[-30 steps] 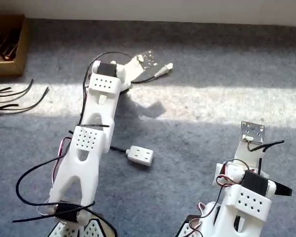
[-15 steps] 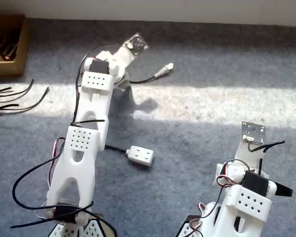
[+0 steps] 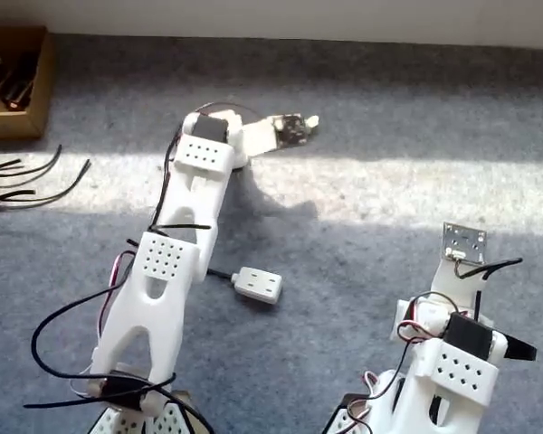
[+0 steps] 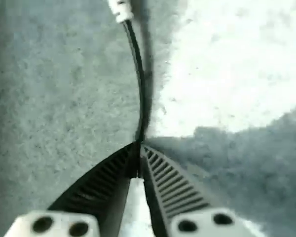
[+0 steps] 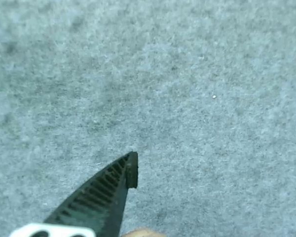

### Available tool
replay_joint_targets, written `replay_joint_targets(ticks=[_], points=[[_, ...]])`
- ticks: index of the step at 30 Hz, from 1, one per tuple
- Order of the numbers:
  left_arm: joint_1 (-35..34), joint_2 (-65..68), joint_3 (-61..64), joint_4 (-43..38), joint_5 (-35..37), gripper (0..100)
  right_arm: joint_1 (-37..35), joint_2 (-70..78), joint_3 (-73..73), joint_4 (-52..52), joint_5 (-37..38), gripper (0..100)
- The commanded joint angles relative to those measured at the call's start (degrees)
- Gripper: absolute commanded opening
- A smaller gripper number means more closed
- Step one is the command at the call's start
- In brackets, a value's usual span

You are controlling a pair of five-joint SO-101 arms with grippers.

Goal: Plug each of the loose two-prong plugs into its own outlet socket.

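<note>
A white two-prong plug (image 3: 309,120) lies on the grey carpet at the far middle, also seen as the plug (image 4: 119,9) with its black cable (image 4: 138,84) trailing back. My left gripper (image 4: 138,150) is shut on that cable a short way behind the plug; from above, the left gripper (image 3: 288,128) sits just left of the plug. A white outlet socket (image 3: 256,284) lies on the carpet beside the left arm's lower part. The right arm (image 3: 452,362) is folded at the near right, and one black finger (image 5: 121,182) hangs above bare carpet with its jaws open and nothing between them.
A wooden box (image 3: 18,86) stands at the far left, with loose black wires (image 3: 27,181) on the carpet beneath it. A pale wall edge (image 3: 344,23) runs along the far side. Open carpet lies between the two arms.
The left gripper lifted toward the far left half a second ago, then swung right and down, and is now shut on the plug's cable. The plug, the socket and the right arm stayed put.
</note>
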Motion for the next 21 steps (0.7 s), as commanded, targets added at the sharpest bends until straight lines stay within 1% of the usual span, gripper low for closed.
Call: replay_joint_targets(ticks=[1, 6, 7, 9, 12, 13, 14, 15, 16, 18, 20, 21], points=[[1.54, 0.66, -1.71, 7.91, -4.04, 0, -0.40, 0.48, -0.22, 0.13, 0.79, 66.6], [0.75, 0.57, -9.54, 13.36, -3.69, 0, -0.40, 0.48, -0.22, 0.13, 0.79, 66.6], [0.48, 0.48, -11.47, 14.07, -2.55, 0, -0.40, 0.48, -0.22, 0.13, 0.79, 66.6], [0.40, -1.10, -11.47, 14.07, -0.35, 0, -0.57, 0.48, -0.22, 0.13, 0.79, 66.6], [0.84, -4.79, -10.42, 14.42, 0.18, 0, -0.48, 0.48, -0.22, 0.13, 0.79, 66.6], [1.01, -5.58, -10.95, 14.07, 1.23, 0, -0.48, 0.48, -0.22, 0.13, 0.79, 66.6], [1.36, -6.20, -10.95, 13.54, 3.78, 1, -0.48, 0.48, -0.22, 0.13, 0.79, 66.6], [1.45, -6.73, -11.03, 11.34, 7.30, 1, -0.57, 0.48, -0.22, 0.13, 0.79, 66.6], [1.45, -6.90, -10.95, 7.82, 11.16, 4, -0.66, 0.48, -0.22, 0.13, 0.79, 66.6], [1.45, -6.73, -10.42, 0.62, 16.88, 13, -0.66, 0.48, -0.22, 0.13, 0.79, 66.6], [1.63, -5.49, -10.42, -3.78, 20.75, 24, -0.48, 0.48, -0.22, 0.13, 0.79, 66.6], [1.98, -4.79, -10.42, -5.36, 22.59, 28, -0.40, 0.48, -0.22, 0.13, 0.79, 66.6]])
